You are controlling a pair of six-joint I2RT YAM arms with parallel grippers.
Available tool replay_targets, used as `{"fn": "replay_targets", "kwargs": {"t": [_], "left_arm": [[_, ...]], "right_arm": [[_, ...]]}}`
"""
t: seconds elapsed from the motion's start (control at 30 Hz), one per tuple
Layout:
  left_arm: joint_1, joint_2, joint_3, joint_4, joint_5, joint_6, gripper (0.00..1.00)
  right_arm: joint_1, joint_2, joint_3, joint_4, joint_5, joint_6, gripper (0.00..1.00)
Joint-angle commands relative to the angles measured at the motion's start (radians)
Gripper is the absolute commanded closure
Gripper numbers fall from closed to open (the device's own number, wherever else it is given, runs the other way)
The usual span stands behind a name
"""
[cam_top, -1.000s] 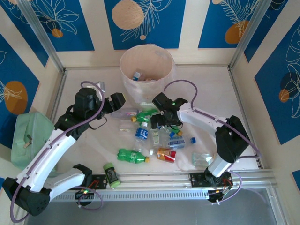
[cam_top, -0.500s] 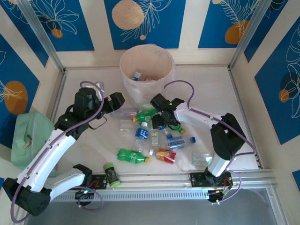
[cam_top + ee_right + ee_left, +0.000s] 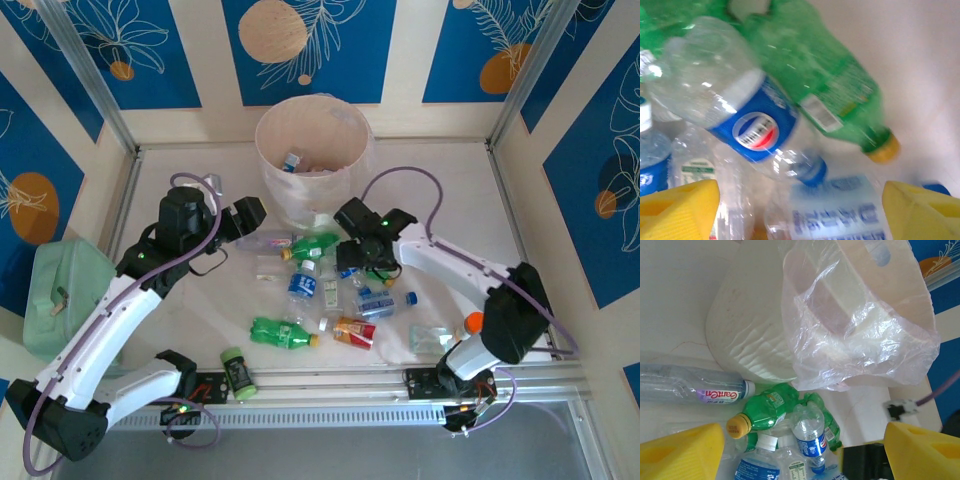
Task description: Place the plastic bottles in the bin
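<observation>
While both hands stand wide with nothing clamped, the bottles (image 3: 322, 290) lie in a loose heap on the surface (image 3: 450, 200), just in front of the bin (image 3: 285, 190).

Bin: round, pale cream, upright. A thin translucent liner (image 3: 860, 340) spills crumpled over its rim. One blue-labelled bottle (image 3: 292, 160) lies inside.

Left hand (image 3: 250, 214): at the left edge of the heap, near the bin wall. In the left wrist view its yellow fingers (image 3: 680, 452) are far apart, with bottles between them.
- Purple-label bottle (image 3: 695, 390): long, clear, on its side at the foot of the bin.
- Crumpled bottle (image 3: 765, 412): green, orange-yellow cap, just beside the purple-label bottle's neck.

Right hand (image 3: 350, 262): over the far right part of the heap. The right wrist view is slightly blurred.
- Pepsi bottle (image 3: 747, 125): clear, blue label with a round red-white-blue logo, blue cap, on its side.
- Green bottle (image 3: 832, 95): yellow cap, touching the Pepsi bottle.

At the near edge of the heap:
- Lone bottle (image 3: 282, 333): green, on its side.
- Red-orange bottle (image 3: 352, 331): just to its right.
</observation>
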Motion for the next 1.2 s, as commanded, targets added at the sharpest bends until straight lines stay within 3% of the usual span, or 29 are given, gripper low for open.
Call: {"fn": "replay_targets", "kwargs": {"t": [0.0,0.17,0.4,0.73,1.17], "left_arm": [[0.015,-0.005,-0.013,0.028,0.019,-0.012,0.17],[0.014,-0.007,-0.024,0.044,0.028,-0.022,0.17],[0.016,-0.010,-0.023,0.040,0.042,-0.012,0.15],[0.015,-0.010,-0.037,0.056,0.054,-0.012,0.14],[0.016,0.011,-0.036,0.063,0.069,-0.007,0.14]], "right_arm": [[-0.030,-0.055,-0.019,-0.252,0.043,0.273,0.15],[-0.086,-0.156,-0.168,-0.250,-0.080,0.459,0.15],[-0.202,-0.248,-0.312,-0.058,-0.274,0.525,0.14],[-0.214,-0.177,-0.342,-0.048,-0.315,0.658,0.12],[-0.302,-0.120,-0.464,0.185,-0.373,0.623,0.13]]}}
